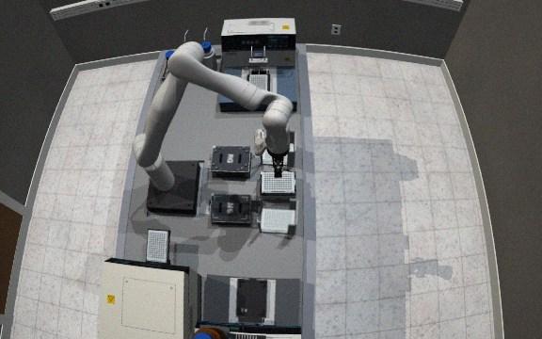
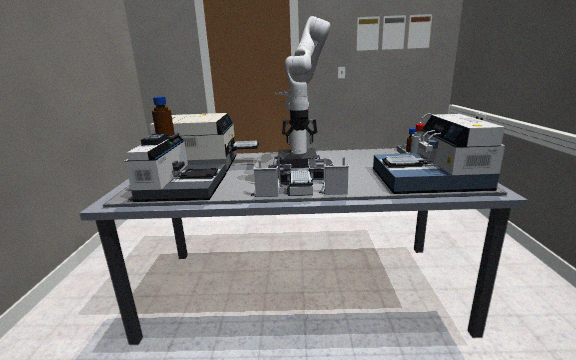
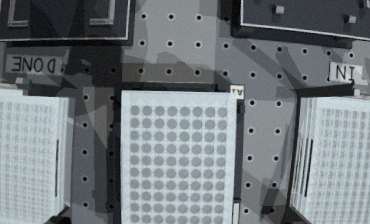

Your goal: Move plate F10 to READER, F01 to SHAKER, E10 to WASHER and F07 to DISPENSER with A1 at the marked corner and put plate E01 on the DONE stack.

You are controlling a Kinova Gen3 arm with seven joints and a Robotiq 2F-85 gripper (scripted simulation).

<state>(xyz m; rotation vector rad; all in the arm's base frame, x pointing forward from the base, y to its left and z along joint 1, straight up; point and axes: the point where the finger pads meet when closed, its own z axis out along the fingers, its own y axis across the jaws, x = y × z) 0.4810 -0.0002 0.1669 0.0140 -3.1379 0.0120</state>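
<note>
A white well plate (image 1: 278, 183) lies flat on a small station between the two white stack racks; it fills the middle of the wrist view (image 3: 178, 157), with an A1 mark (image 3: 237, 91) at its far right corner. The DONE rack (image 3: 26, 155) with a plate in it is on the left, next to its label (image 3: 33, 63). The IN rack (image 3: 343, 155) with plates is on the right, next to its label (image 3: 347, 72). My gripper (image 1: 278, 170) hangs open and empty straight above the middle plate, also in the front view (image 2: 298, 134). Its fingers are outside the wrist view.
Two dark nests (image 1: 231, 160) (image 1: 231, 209) stand beside the racks. A blue-based instrument (image 1: 258, 47) at one table end carries a plate (image 1: 258, 80). A beige instrument (image 1: 144, 301) holds a plate on its tray (image 1: 157, 245); beside it, an instrument deck (image 1: 251, 298) carries a dark rectangle.
</note>
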